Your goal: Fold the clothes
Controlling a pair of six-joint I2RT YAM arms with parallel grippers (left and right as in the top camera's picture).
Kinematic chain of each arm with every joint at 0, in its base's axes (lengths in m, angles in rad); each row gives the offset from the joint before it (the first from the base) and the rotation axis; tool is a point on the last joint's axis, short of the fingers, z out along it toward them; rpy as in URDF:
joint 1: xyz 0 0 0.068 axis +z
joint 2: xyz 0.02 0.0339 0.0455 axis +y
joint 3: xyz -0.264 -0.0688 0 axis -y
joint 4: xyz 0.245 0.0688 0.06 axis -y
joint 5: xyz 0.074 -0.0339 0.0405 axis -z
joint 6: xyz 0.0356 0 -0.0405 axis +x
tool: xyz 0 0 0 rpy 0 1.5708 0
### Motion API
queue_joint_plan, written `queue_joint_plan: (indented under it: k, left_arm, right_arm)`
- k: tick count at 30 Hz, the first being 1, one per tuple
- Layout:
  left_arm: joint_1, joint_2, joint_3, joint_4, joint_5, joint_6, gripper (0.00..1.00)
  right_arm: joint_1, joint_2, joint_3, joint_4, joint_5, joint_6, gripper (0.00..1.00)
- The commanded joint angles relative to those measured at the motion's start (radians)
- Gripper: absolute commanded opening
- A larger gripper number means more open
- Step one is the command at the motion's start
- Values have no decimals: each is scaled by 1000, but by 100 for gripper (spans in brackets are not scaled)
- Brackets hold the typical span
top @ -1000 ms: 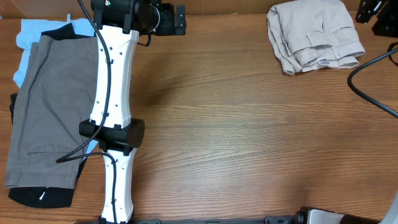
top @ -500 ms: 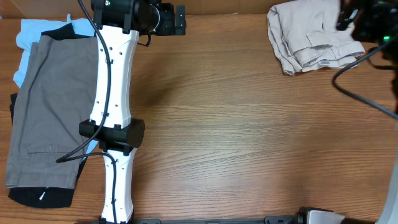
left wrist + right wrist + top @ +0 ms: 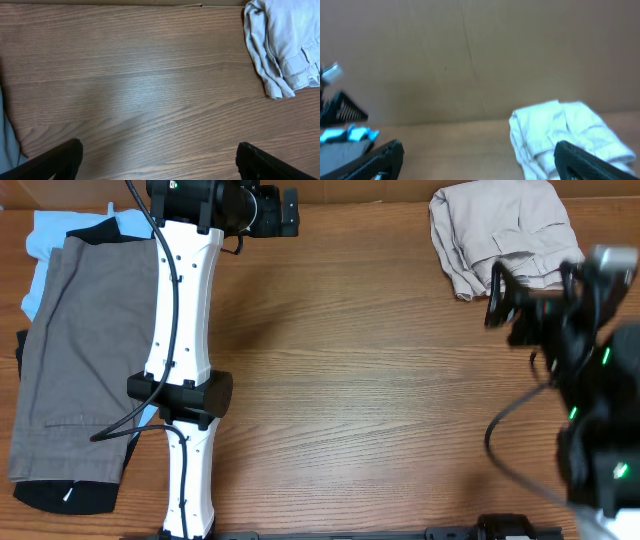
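Note:
The light beige shorts (image 3: 505, 235) lie folded in a bundle at the far right of the table. They also show at the top right of the left wrist view (image 3: 287, 42) and at the lower right of the right wrist view (image 3: 565, 135). My left gripper (image 3: 288, 210) is open and empty at the far middle-left, over bare wood (image 3: 160, 157), well left of the shorts. My right gripper (image 3: 503, 302) is blurred, raised just in front of the shorts, open and empty (image 3: 480, 157).
A pile of darker grey-brown shorts (image 3: 85, 350) over light blue (image 3: 45, 235) and black (image 3: 60, 495) garments lies at the left, beside my left arm (image 3: 185, 320). A brown cardboard wall (image 3: 470, 60) stands behind the table.
My right arm has swung from the far right corner down and inward, now hanging in front of the beige shorts. The left arm and the clothes have not moved.

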Motion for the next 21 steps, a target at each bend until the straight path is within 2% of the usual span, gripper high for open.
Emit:
queue_joint_plan:
  k: [1,11,16,21]
  left_arm:
    - [-6,11,0,4,-10,23,100]
    - [-6,11,0,4,-10,23,100]
    - [-6,11,0,4,-10,23,100]
    - [-6,11,0,4,-10,23,100]
  right_arm:
    - [3,-194,-276,106,10,42,100]
    - [8,-594,-720,212,23,42,100]
    - [53,-679,-908,389,98,76,100]
    - [82,-708,-989,467,156,128,100]
